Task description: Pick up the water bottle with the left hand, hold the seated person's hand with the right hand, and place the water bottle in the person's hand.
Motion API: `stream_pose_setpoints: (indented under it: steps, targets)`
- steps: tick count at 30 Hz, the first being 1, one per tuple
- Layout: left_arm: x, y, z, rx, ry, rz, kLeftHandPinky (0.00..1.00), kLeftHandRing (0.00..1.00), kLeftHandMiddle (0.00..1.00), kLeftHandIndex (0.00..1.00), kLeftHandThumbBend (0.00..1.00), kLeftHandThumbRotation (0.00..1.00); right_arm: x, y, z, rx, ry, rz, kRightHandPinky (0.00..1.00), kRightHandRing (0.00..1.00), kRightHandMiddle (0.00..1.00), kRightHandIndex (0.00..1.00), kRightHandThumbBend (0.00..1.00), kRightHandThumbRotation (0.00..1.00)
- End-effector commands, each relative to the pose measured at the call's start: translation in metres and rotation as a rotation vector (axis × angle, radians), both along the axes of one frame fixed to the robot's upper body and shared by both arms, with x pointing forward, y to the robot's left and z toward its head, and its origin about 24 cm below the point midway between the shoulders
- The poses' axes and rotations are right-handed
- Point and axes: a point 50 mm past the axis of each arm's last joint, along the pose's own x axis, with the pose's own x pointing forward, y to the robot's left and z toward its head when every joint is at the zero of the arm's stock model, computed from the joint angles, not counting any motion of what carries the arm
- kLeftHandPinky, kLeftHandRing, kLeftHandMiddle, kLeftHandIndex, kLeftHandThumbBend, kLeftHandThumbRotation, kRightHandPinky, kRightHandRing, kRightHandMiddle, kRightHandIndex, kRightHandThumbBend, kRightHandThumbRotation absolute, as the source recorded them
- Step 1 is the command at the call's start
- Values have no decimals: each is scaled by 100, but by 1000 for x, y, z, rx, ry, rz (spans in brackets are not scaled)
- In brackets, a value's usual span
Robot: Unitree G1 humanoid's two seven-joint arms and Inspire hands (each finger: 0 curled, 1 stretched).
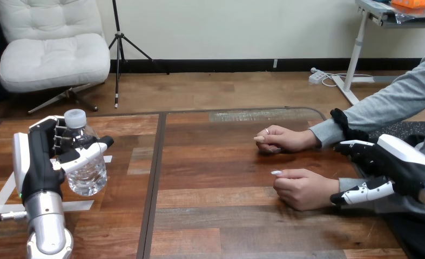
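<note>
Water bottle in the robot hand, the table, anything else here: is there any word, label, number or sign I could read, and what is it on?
None can be read.
The water bottle in the left robot hand is clear with a white cap; no label shows on it.
The white tape strips on the table are blank.

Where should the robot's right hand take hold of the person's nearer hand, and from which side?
Probably at the wrist, coming from the view's right, where the right hand is. The person's nearer hand rests on the table loosely curled, fingertips toward the view's left, so the wrist is the narrow part that faces the robot's side.
</note>
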Motion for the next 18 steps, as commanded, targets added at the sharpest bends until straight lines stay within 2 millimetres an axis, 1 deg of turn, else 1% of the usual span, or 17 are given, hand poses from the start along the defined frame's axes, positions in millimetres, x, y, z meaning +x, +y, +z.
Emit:
stream_pose_setpoints:
  steps: [1, 2, 4, 10, 18]
  targets:
    - [17, -5, 31, 6, -130, -26, 38, 40, 44, 44, 72, 0, 27, 7, 45, -54, -140, 54, 71, 84, 88, 86, 100, 37]
    - [17, -4, 31, 3, -130, -26, 38, 40, 44, 44, 72, 0, 28, 7, 45, -59, -136, 52, 72, 84, 87, 86, 100, 34]
    - [17, -4, 31, 1, -132, -26, 38, 41, 44, 44, 72, 0, 28, 7, 44, -73, -128, 52, 72, 84, 87, 85, 100, 32]
    - [18, -4, 32, 8, -140, -29, 38, 41, 44, 44, 72, 0, 30, 7, 45, -104, -102, 54, 72, 84, 88, 85, 100, 33]
    - [17, -3, 33, 10, -141, -25, 38, 41, 44, 44, 72, 0, 32, 7, 43, -134, -75, 48, 74, 85, 88, 86, 100, 30]
